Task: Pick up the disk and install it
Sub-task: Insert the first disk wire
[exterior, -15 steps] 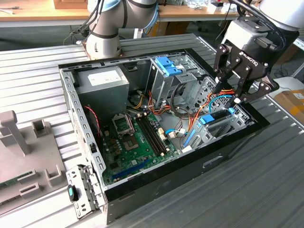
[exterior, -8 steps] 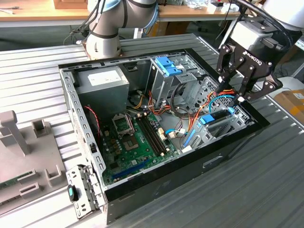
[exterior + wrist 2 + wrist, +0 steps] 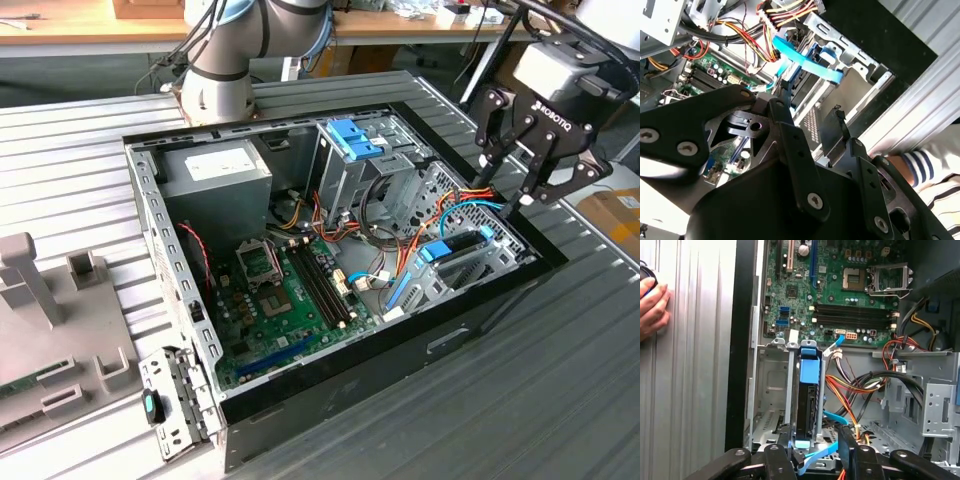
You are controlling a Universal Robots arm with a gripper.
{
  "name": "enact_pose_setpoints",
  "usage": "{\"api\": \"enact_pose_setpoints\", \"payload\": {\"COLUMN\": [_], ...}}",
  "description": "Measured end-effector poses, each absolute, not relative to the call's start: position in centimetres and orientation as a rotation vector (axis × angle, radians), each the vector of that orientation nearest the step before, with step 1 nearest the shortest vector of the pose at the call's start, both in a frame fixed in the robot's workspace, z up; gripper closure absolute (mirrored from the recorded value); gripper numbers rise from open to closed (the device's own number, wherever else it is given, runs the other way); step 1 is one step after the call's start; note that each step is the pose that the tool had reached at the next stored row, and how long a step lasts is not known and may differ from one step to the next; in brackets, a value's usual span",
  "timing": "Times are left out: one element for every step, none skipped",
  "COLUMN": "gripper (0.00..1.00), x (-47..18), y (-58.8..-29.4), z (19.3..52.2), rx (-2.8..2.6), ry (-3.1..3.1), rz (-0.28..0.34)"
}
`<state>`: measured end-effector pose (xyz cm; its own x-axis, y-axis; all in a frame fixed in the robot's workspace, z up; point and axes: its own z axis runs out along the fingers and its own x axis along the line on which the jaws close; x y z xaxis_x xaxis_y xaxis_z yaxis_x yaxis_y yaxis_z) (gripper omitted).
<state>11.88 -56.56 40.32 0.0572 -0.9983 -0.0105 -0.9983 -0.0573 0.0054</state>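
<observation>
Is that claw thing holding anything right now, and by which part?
Nothing: the gripper hangs open and empty, near the disk standing in the drive cage.

Ribbed metal table [image 3: 90,140] — open computer case [image 3: 400,362], grey fixture [image 3: 60,330] atop.

A ribbed aluminium tabletop [image 3: 80,150] of long parallel slats spreads beneath the gripper [image 3: 502,185] and well out to the left of it. Behind the gripper, along the table's far edge, runs a wooden workbench [image 3: 80,25] with a pale top, dark underneath. Close beside the gripper, past the table's edge, sits a brown cardboard box [image 3: 612,215]. The light is soft and even, leaving a dull sheen on the slats.
</observation>
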Motion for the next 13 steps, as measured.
{"api": "enact_pose_setpoints", "payload": {"gripper": [0.5,0.5,0.5,0.5,0.5,0.5,0.5,0.5,0.5,0.5,0.5,0.5,0.5], "x": [12.0,12.2,12.3,12.4,12.5,12.7,12.9,13.0,13.3,13.5,13.8,14.2,14.3], "y": [-56.5,-56.5,-56.4,-56.4,-56.3,-56.3,-56.2,-56.2,-56.1,-56.0,-55.8,-55.7,-55.7], "z": [40.3,40.3,40.3,40.3,40.3,40.3,40.3,40.3,40.3,40.3,40.3,40.3,40.2], "rx": [-2.293,-2.305,-2.312,-2.318,-2.324,-2.33,-2.34,-2.345,-2.351,-2.357,-2.361,-2.371,-2.381], "ry": [2.143,2.13,2.122,2.116,2.109,2.103,2.091,2.086,2.08,2.073,2.068,2.056,2.045], "rz": [0.018,0.018,0.018,0.018,0.018,0.018,0.018,0.018,0.018,0.018,0.018,0.018,0.018]}}
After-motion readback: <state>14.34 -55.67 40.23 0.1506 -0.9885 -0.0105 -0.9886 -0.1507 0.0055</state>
